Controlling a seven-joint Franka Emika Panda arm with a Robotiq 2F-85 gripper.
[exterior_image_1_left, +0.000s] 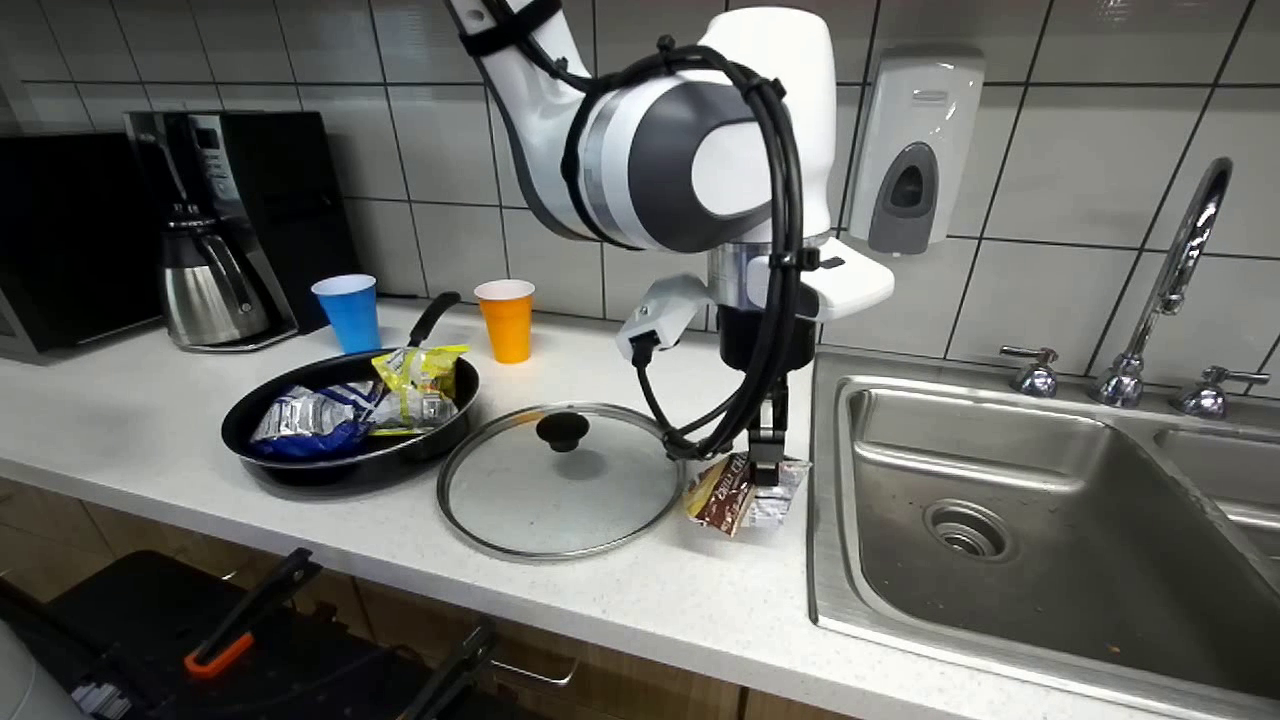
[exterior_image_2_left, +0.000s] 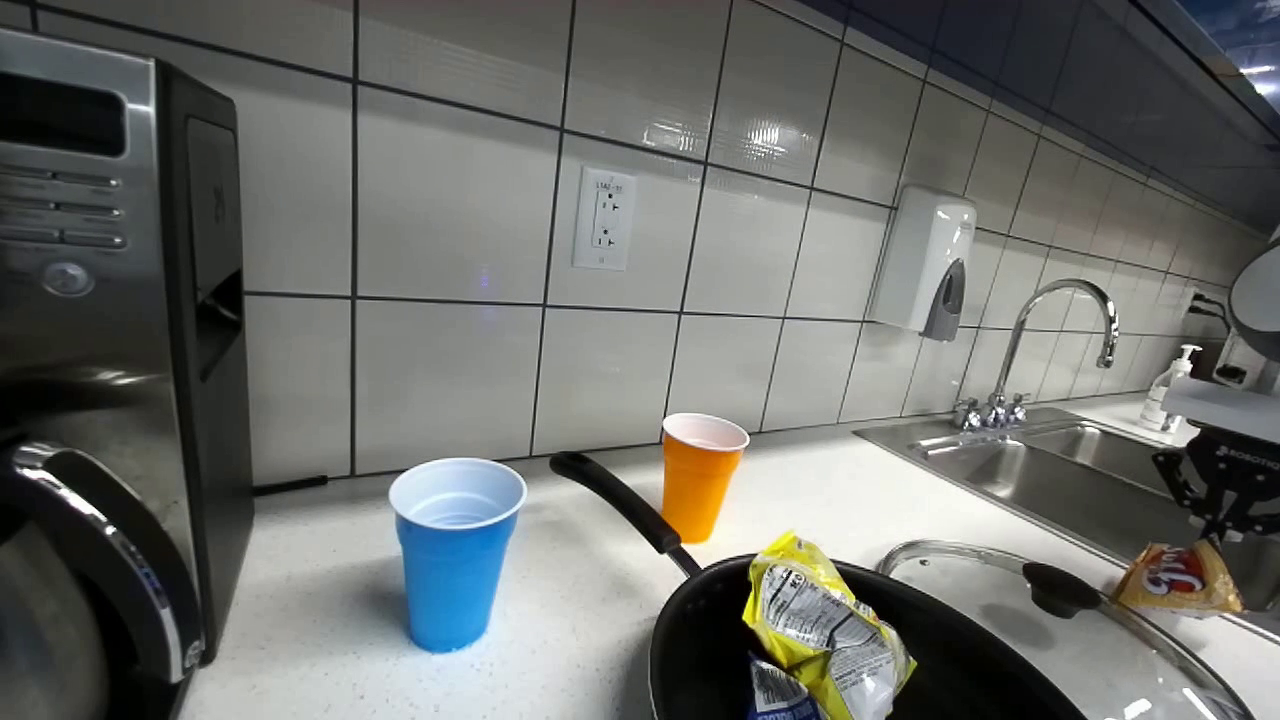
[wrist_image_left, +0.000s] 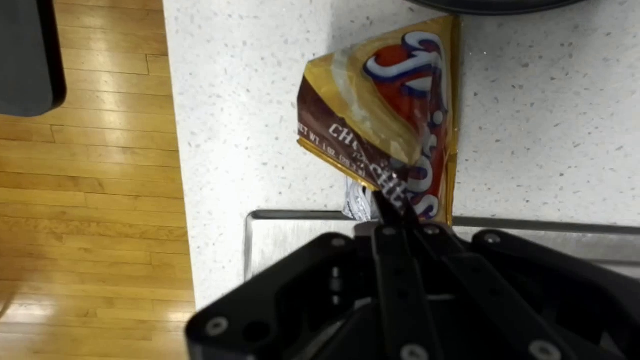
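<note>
A pale speckled countertop (exterior_image_1_left: 700, 590) runs along a tiled wall (exterior_image_1_left: 440, 150). The gripper (wrist_image_left: 395, 209) points down over it, jaws drawn together and pinching a crumpled part of a Fritos Chili Cheese bag (wrist_image_left: 390, 115). The bag is between the glass lid (exterior_image_1_left: 540, 500) and the stainless double sink (exterior_image_1_left: 830, 540), near both; whether it rests on the countertop is hard to tell. The step in hand appears to be the grasp itself, and the next move seems to call for a firm pinch and enough height to clear the lid's rim. Past the lid, a black frying pan (exterior_image_1_left: 385, 465) holds a blue snack bag (exterior_image_1_left: 315, 420) and a yellow snack bag (exterior_image_1_left: 420, 372); behind stand an orange cup (exterior_image_1_left: 507, 325) and a blue cup (exterior_image_1_left: 350, 315).
</note>
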